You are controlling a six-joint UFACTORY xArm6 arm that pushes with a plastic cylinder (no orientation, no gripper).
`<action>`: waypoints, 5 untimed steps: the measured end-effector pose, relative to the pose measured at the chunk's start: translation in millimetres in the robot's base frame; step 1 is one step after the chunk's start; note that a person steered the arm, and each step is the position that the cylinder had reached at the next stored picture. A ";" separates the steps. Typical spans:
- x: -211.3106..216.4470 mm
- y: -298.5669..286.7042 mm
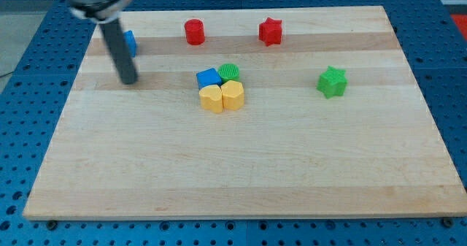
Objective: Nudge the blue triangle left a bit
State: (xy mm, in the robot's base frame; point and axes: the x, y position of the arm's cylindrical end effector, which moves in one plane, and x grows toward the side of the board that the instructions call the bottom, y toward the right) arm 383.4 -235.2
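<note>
My tip [129, 80] rests on the board [241, 173] near its left edge in the view; the blue triangle [132, 41] lies just above the tip toward the view's top, partly hidden behind my rod, contact not discernible. To the tip's right, at about its level, sits a tight cluster: blue cube [208, 77] nearest, green cylinder [230, 71] beside it, two yellow blocks [211, 98] [233, 95] touching just below them. Up and right of the tip stand the red cylinder [194, 32] and, further right, the red star [270, 31]; the green star [332, 82] lies far right, well apart.
</note>
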 end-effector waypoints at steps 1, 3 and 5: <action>-7.7 -68.1; -120.0 -22.0; -158.7 64.9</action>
State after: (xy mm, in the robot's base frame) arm 224.7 -170.4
